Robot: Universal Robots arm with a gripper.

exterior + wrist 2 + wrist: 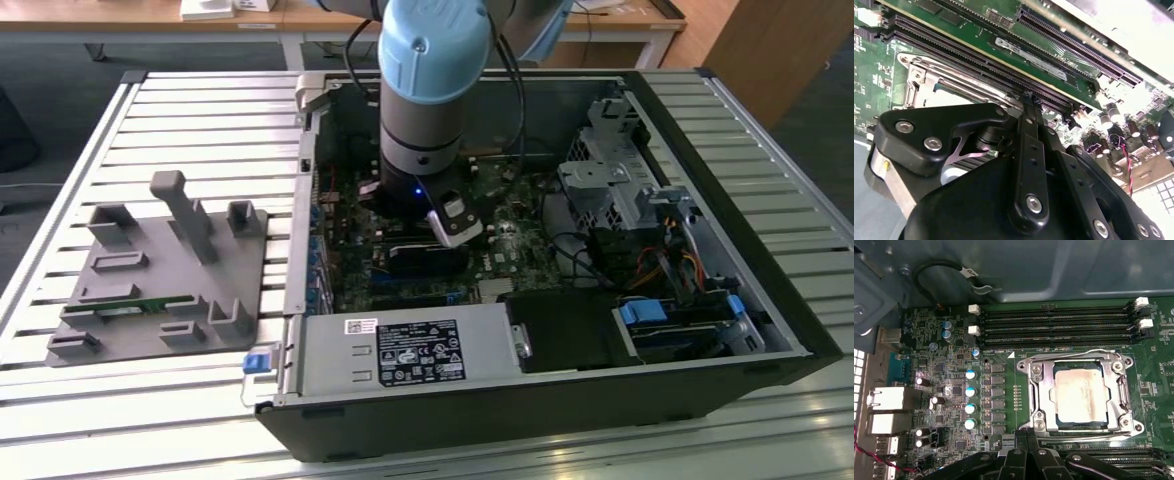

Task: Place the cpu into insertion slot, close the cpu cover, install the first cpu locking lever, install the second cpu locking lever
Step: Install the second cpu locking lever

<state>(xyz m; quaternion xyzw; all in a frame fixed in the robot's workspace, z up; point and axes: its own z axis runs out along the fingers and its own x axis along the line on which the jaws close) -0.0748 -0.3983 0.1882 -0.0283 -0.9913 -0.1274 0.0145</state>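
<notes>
From my seat the cpu [1077, 397] already sits in the insertion slot [1046, 427] with the cpu cover [1039, 390] down around it. Jaws look pinched together, holding nothing, right beside the socket's edge. My worry: they snag the cover or scrape the board.

A: Where's the computer case [561, 330]?
B: On the slatted table [160, 100], toward the exterior view's right; a fixture plate [147, 275] lies to its left.

A: Inside it?
B: The cpu [1077, 392] sits in the insertion slot [1119, 390], the cpu cover [1038, 390] around it. Memory slots [1054, 325] run just beside it. The gripper [454, 232] hangs over the motherboard [527, 235].
</notes>
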